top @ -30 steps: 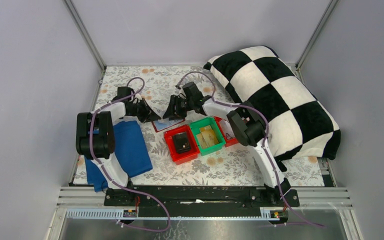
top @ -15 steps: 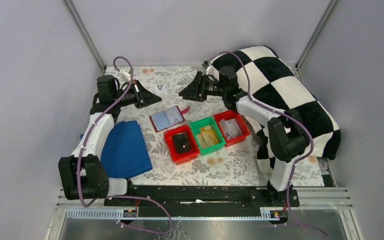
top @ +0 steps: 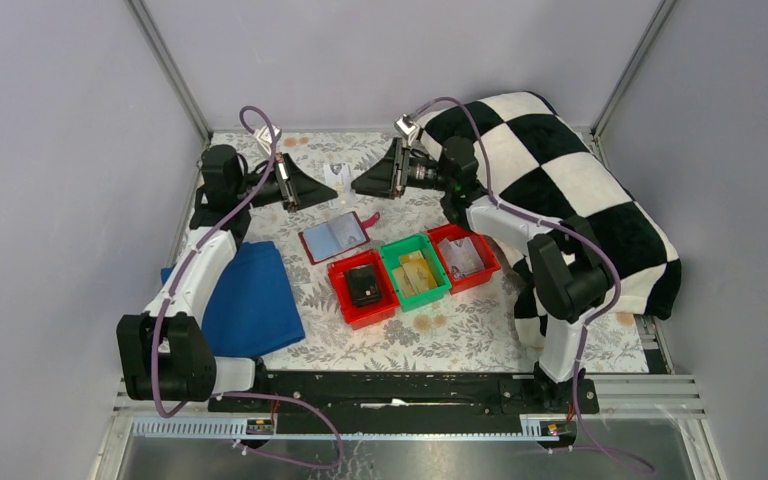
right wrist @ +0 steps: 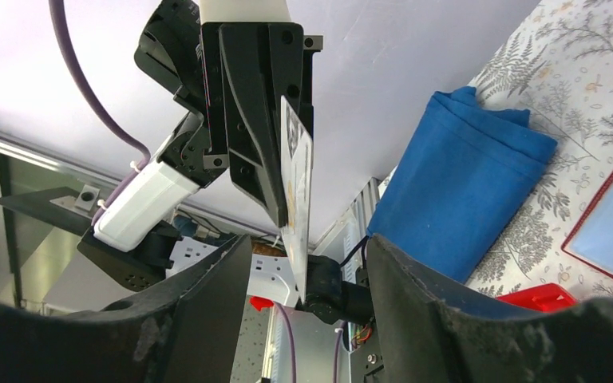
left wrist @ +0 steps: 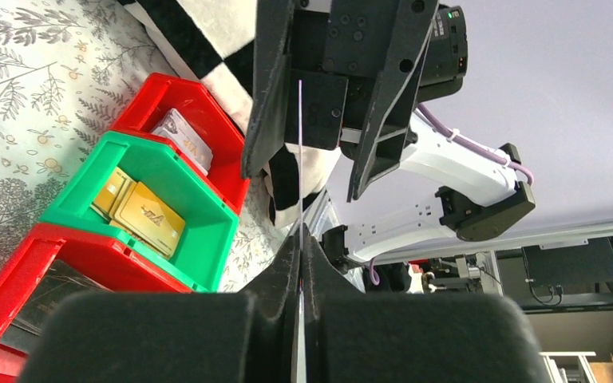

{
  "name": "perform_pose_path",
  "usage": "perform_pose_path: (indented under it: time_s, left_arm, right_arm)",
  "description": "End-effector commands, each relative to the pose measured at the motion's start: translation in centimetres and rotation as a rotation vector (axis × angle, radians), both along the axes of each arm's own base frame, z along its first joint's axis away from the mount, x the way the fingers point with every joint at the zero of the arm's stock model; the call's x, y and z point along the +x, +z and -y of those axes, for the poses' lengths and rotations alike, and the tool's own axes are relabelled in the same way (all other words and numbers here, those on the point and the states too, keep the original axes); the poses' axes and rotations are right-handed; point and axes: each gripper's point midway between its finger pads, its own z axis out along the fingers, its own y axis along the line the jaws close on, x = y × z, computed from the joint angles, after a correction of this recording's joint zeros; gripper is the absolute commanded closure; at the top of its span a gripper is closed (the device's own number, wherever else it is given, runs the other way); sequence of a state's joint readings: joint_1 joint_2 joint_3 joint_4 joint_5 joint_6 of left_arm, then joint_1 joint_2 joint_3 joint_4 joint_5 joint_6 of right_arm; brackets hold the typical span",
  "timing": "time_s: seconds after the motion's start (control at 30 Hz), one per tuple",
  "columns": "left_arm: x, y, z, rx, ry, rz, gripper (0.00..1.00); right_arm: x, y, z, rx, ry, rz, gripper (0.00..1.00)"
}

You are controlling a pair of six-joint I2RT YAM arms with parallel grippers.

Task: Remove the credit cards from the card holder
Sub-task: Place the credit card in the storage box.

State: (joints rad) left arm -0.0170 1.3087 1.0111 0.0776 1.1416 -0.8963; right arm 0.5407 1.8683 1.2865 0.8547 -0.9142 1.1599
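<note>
— Grey walls close in three sides, and a table [top: 440, 338] under a flowered cloth fills the floor between them. Where is the card holder [top: 334, 236]?

— Flat on the table, about the middle, lying open with its light blue lining up and the little red strap tab pointing far right. It sits just far-left of the row of bins.

— And the cards?

— One credit card [right wrist: 299, 171] is up in the air over the far middle of the table, beyond the holder. The left fingers [right wrist: 255, 120] are clenched on one end of it.

— What about the other arm?

— The right fingers [left wrist: 270, 88] are spread wide, facing the left ones, one on each side of the card's free end. In the left wrist view the card runs edge-on into the gap between them, and neither finger looks to be touching it.

— What is in the bins?

— Three stand side by side near the holder. The left red bin [top: 375, 318] holds a small black boxy object [top: 364, 284]. The green bin [top: 428, 299] in the middle holds yellow-tan flat items [left wrist: 148, 215]. The right red bin [left wrist: 227, 163] has a pale card [left wrist: 182, 137] lying in it.

— Anything else on the table?

— A folded blue cloth [top: 250, 295] at the near left, partly under the left arm, and a black-and-white checked pillow [top: 560, 200] along the right side, running from far to near.
</note>
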Motion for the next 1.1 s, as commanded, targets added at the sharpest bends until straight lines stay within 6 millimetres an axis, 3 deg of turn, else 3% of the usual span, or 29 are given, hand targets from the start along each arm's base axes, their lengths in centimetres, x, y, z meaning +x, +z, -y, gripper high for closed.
perform_pose_path:
  time_s: [0.0,0.1,0.27,0.37,0.43,0.47,0.53,0.57,0.63,0.7,0.83,0.93,1.07]
  left_arm:
    - [-0.9,1.1,0.5,-0.011,-0.034,0.069,1.00]
    - [-1.1,1.0,0.7,-0.011,-0.035,0.066,1.00]
    - [-1.3,0.4,0.8,-0.010,-0.045,0.052,1.00]
    - [-1.5,0.0,0.9,-0.011,-0.056,0.039,1.00]
    - [-1.5,0.0,1.0,-0.009,-0.055,0.040,0.99]
    - [-1.5,0.0,0.9,-0.003,-0.049,0.037,0.89]
    - [-1.4,-0.5,0.7,0.046,-0.037,0.026,0.53]
    - [-1.5,-1.1,0.4,0.096,-0.032,0.018,0.36]
    - [-1.6,-2.2,-0.4,0.218,-0.005,0.002,0.24]
    - [-1.4,-3.1,-1.5,0.319,0.043,-0.015,0.22]
    - [-1.2,-4.5,-2.9,0.415,0.145,-0.053,0.21]
    - [-1.3,-4.7,-3.5,0.434,0.201,-0.052,0.21]
    - [-1.8,-4.6,-3.7,0.437,0.227,-0.019,0.20]
  right_arm:
    - [-2.0,2.4,-1.7,0.056,0.112,0.076,0.40]
    - [-2.5,2.4,-2.4,0.055,0.131,0.079,0.48]
    - [-2.6,3.0,-2.4,0.079,0.128,0.080,0.76]
    - [-2.7,3.1,-2.2,0.074,0.121,0.076,0.99]
    - [-2.8,3.0,-2.0,0.059,0.109,0.080,1.00]
    - [-2.7,2.9,-1.8,0.041,0.099,0.083,1.00]
    - [-2.5,2.1,-1.0,-0.023,0.075,0.093,1.00]
    - [-2.2,1.6,-0.1,-0.069,0.046,0.099,1.00]
    - [-0.8,-0.7,2.7,-0.205,-0.050,0.108,1.00]
    - [0.1,-3.9,6.2,-0.431,-0.147,0.131,1.00]
    - [-0.1,-9.6,14.7,-0.925,-0.303,0.183,1.00]
    - [-0.1,-11.0,19.9,-1.119,-0.485,0.214,1.00]
    - [-1.1,-13.1,23.4,-1.233,-0.550,0.178,1.00]
